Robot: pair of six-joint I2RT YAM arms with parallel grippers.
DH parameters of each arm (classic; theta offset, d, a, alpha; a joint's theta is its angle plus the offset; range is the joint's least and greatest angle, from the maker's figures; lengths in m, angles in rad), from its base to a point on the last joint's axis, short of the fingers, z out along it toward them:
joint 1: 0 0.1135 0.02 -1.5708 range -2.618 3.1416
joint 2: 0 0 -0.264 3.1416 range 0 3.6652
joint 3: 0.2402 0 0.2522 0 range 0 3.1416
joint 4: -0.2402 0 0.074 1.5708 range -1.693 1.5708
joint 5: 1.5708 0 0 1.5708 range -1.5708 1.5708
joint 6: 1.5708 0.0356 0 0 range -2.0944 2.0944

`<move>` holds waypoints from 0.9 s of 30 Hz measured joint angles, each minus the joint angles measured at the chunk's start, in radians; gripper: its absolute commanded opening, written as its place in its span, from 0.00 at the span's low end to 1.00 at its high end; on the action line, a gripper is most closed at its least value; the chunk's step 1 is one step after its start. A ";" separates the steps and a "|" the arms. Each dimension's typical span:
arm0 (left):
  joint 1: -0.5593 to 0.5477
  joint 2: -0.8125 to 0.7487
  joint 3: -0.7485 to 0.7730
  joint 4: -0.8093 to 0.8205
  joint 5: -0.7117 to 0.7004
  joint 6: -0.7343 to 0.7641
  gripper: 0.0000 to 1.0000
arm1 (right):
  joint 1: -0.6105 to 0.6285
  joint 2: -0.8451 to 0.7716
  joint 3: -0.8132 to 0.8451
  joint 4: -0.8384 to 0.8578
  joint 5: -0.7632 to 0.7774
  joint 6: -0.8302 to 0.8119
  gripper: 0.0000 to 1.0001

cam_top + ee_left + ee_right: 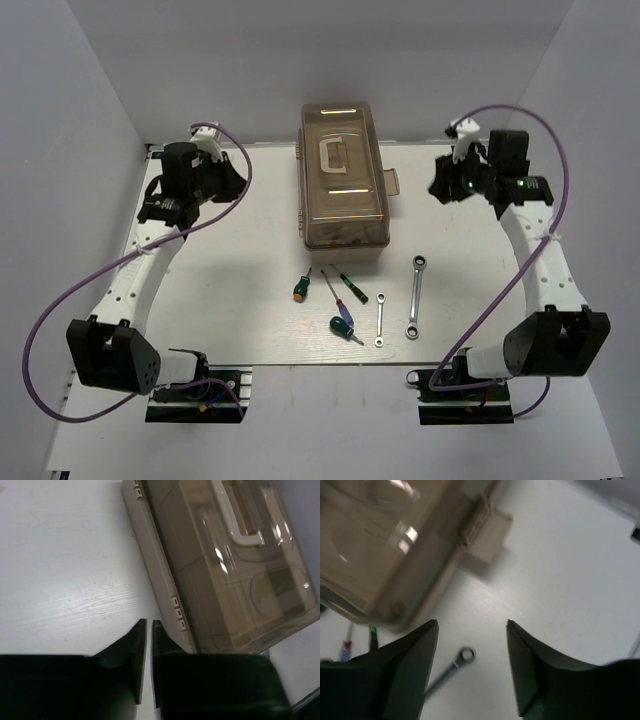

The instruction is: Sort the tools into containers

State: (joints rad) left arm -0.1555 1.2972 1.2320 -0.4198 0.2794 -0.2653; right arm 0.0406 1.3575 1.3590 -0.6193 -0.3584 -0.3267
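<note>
Left jaws: closed to a hairline gap, nothing between them. They hover over bare desk point(220, 300), just beside the long left side of the toolbox point(225, 570).

Right jaws: spread wide, empty, hovering over the desk off the toolbox's right side. Below them in the right wrist view we see the side latch point(487, 530) and the ring end of the larger wrench point(466, 655).

Toolbox point(343, 180) sits mid-desk, translucent brown lid down, white handle point(331, 152) flat on top. No open trays or compartments in view.

All six tools lie loose on the desk, near side of the box:
- stubby green-handled screwdriver point(300, 290)
- thin purple screwdriver point(333, 287)
- black-handled screwdriver point(352, 287)
- second green-handled screwdriver point(343, 324), closer to the arm bases
- small wrench point(381, 322)
- larger wrench point(417, 296), rightmost

Progress as we read it: zero tools sorted. The box looks like it has to be opened first. With both arms flanking it, we judge that's the step in hand. Then six picks remain.
</note>
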 measured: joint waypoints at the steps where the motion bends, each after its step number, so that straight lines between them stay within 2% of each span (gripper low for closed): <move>1: 0.000 0.013 0.013 0.000 0.016 0.001 0.46 | 0.010 0.020 0.057 -0.001 -0.033 0.015 0.85; 2: 0.000 0.027 0.029 -0.001 0.032 0.000 0.67 | 0.024 0.053 0.124 0.001 -0.068 0.031 0.86; 3: 0.000 0.042 0.045 0.000 0.047 0.000 0.93 | 0.039 0.089 0.194 0.002 -0.095 0.044 0.87; 4: 0.000 0.060 0.065 0.001 0.065 -0.006 0.99 | 0.057 0.133 0.277 0.011 -0.127 0.066 0.90; 11: 0.000 0.178 0.183 0.005 0.169 -0.032 0.99 | 0.192 0.473 0.712 0.062 -0.256 0.312 0.89; 12: 0.000 0.188 0.190 0.005 0.181 -0.035 0.99 | 0.212 0.524 0.761 0.069 -0.261 0.352 0.80; 13: 0.000 0.197 0.195 0.006 0.190 -0.037 0.99 | 0.232 0.574 0.801 0.072 -0.264 0.393 0.65; 14: 0.000 0.202 0.197 0.007 0.198 -0.040 0.96 | 0.250 0.615 0.831 0.077 -0.267 0.426 0.45; 15: 0.000 0.206 0.198 0.007 0.208 -0.045 0.93 | 0.269 0.655 0.855 0.086 -0.267 0.467 0.19; 16: 0.000 0.208 0.198 0.006 0.214 -0.049 0.89 | 0.281 0.678 0.863 0.095 -0.260 0.508 0.10; 17: 0.000 0.209 0.198 0.006 0.221 -0.052 0.69 | 0.304 0.709 0.866 0.098 -0.247 0.534 0.08; 18: 0.000 0.209 0.198 0.007 0.230 -0.060 0.61 | 0.323 0.730 0.866 0.096 -0.231 0.563 0.10; 20: 0.000 0.209 0.198 0.012 0.246 -0.058 0.50 | 0.356 0.758 0.866 0.092 -0.190 0.605 0.26; 21: 0.000 0.209 0.198 0.014 0.255 -0.059 0.50 | 0.372 0.761 0.864 0.092 -0.172 0.617 0.34; 22: 0.000 0.209 0.198 0.016 0.264 -0.059 0.53 | 0.386 0.761 0.861 0.092 -0.153 0.628 0.38; 23: 0.000 0.211 0.198 0.021 0.274 -0.059 0.67 | 0.399 0.760 0.861 0.094 -0.137 0.636 0.43; 24: 0.000 0.212 0.198 0.025 0.280 -0.052 0.75 | 0.412 0.758 0.861 0.101 -0.119 0.642 0.47; 25: 0.000 0.215 0.198 0.031 0.286 -0.053 0.80 | 0.425 0.756 0.861 0.106 -0.096 0.646 0.55; 27: -0.003 0.220 0.198 0.032 0.292 -0.062 0.86 | 0.444 0.756 0.860 0.106 -0.050 0.654 0.57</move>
State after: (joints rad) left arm -0.1581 1.5173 1.4300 -0.3874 0.5716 -0.3271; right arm 0.4850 2.1139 2.2189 -0.5137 -0.4084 0.3275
